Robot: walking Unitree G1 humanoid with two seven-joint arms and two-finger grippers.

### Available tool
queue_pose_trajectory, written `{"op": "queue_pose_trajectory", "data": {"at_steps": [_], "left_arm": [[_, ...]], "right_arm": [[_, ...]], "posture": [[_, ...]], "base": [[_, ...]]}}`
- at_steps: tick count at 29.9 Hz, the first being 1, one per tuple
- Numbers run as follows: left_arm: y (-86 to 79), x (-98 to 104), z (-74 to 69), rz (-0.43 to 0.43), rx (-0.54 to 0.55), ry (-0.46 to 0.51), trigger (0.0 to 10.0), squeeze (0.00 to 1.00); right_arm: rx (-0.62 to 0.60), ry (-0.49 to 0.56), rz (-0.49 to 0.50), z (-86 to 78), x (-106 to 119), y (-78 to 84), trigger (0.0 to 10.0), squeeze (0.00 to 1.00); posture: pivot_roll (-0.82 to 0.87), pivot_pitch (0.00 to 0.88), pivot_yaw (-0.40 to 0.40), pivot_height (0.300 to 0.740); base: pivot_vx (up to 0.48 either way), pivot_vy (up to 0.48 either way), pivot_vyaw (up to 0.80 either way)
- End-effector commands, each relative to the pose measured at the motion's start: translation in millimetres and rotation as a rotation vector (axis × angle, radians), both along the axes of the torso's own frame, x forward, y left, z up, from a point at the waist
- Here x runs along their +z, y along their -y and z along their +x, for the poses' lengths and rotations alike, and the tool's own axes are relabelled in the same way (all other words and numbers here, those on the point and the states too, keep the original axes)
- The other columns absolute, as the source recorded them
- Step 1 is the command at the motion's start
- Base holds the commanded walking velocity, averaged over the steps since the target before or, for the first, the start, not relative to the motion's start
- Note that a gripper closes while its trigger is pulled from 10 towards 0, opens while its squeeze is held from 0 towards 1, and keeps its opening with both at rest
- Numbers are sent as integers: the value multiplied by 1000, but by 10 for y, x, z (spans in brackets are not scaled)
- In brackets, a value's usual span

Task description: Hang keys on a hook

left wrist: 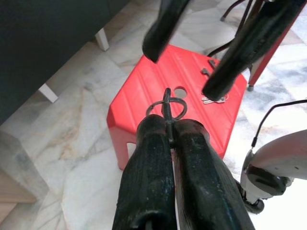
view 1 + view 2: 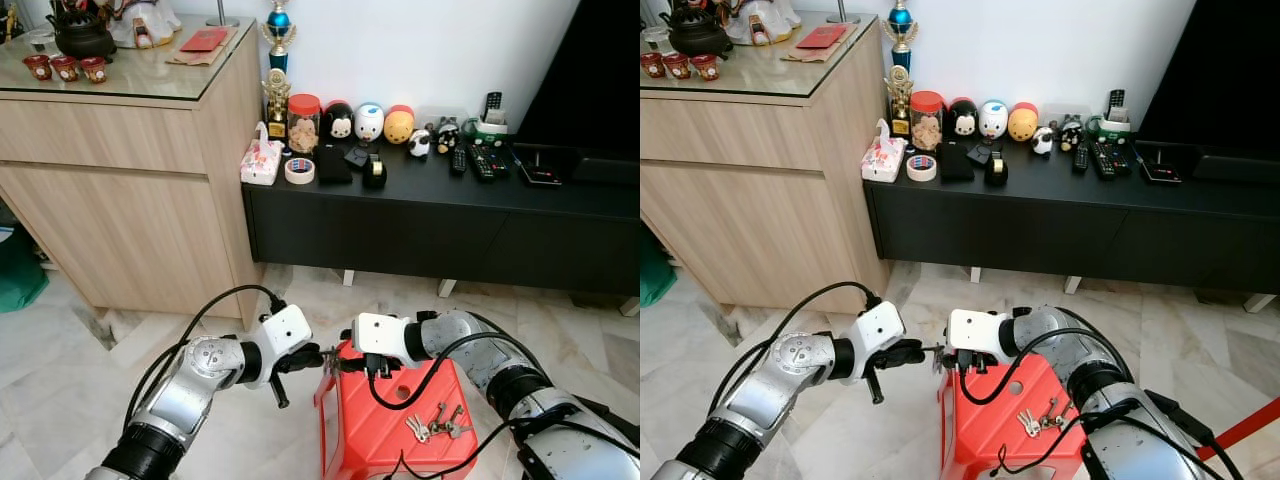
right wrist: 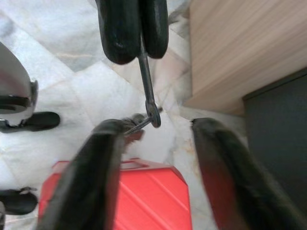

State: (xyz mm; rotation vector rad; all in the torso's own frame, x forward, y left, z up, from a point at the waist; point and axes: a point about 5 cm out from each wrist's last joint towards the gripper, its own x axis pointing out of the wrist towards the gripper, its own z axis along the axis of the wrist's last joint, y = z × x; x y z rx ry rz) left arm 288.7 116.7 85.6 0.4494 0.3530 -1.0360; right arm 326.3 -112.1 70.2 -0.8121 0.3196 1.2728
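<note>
Left gripper (image 1: 169, 132) pinches a key on a ring by its shank, ring end outward, above the red stool (image 2: 385, 425). Right gripper (image 3: 158, 129) stands spread around that ring. Other keys lie on the stool top, well apart from both. Judgement: keys are light, rigid, slippery and loose; take them by the ring. Wrist views show the held key; eye views show where the other keys lie.
</note>
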Motion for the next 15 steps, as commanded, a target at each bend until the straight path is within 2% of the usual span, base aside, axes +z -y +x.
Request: {"op": "queue_pose_trajectory", "data": {"at_steps": [1,9,10,12,13,14,15], "left_arm": [[-62,-40,8,24,30,-5,0,0],[-197,-130,-13,15,106,-28,0,0],[-254,-206,-22,25,142,-38,0,0],[-277,-234,-25,32,155,-40,0,0],[-350,-301,-20,34,217,-38,0,0],[-418,-344,1,28,294,-22,5255,0],[-452,-363,13,25,336,-10,5255,0]], "right_arm": [[-14,34,-27,52,53,56,10000,0],[-63,12,27,42,42,120,10000,0],[-73,2,38,31,27,132,10000,0],[-78,-1,43,28,23,135,10000,0],[-108,-6,62,28,10,150,10000,0],[-148,-15,82,23,-18,169,10000,0],[-169,-21,91,18,-37,178,10000,0]], "posture": [[109,0,-69,740],[108,0,-69,740],[105,0,-69,740],[105,0,-69,740],[103,0,-68,740],[103,0,-68,740],[106,0,-69,740]], "base": [[0,0,0],[0,0,0],[0,0,0],[0,0,0],[0,0,0],[0,0,0],[0,0,0]]}}
